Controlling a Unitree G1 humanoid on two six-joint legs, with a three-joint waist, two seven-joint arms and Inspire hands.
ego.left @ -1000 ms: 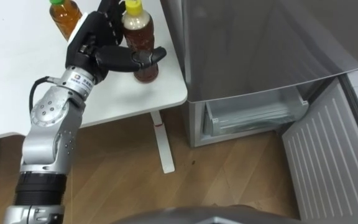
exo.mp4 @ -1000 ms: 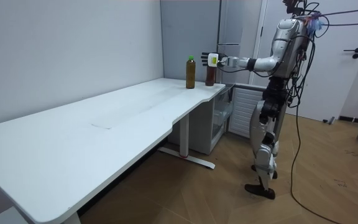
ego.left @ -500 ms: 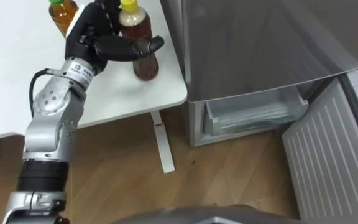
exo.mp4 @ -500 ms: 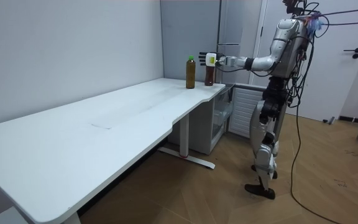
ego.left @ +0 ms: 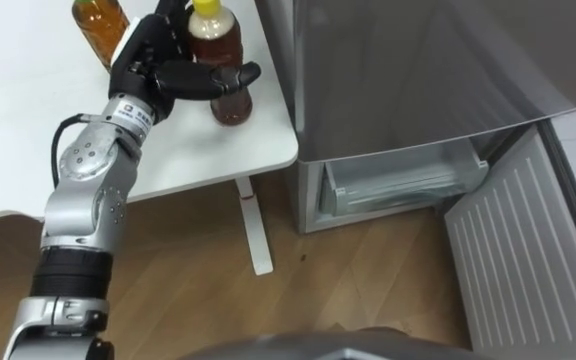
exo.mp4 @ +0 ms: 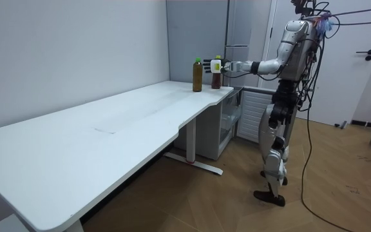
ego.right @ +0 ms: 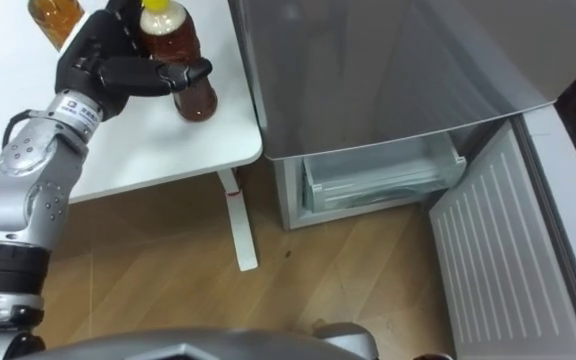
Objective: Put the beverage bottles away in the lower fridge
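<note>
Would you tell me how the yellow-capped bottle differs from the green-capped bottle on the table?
The yellow-capped bottle is inside the open left hand, thumb across its front; the green-capped bottle stands free. The yellow-capped bottle is nearer the table corner by the fridge, the green-capped bottle farther in. Both are upright, holding brownish drink.

Clear plastic bottle of brown drink with yellow cap [ego.left: 216,42] upright near white tabletop [ego.left: 198,150] corner, left hand [ego.left: 153,70] open around it. Green-capped amber bottle [ego.left: 100,16] upright just beside. Grey lower fridge compartment [ego.left: 398,185] open.
</note>
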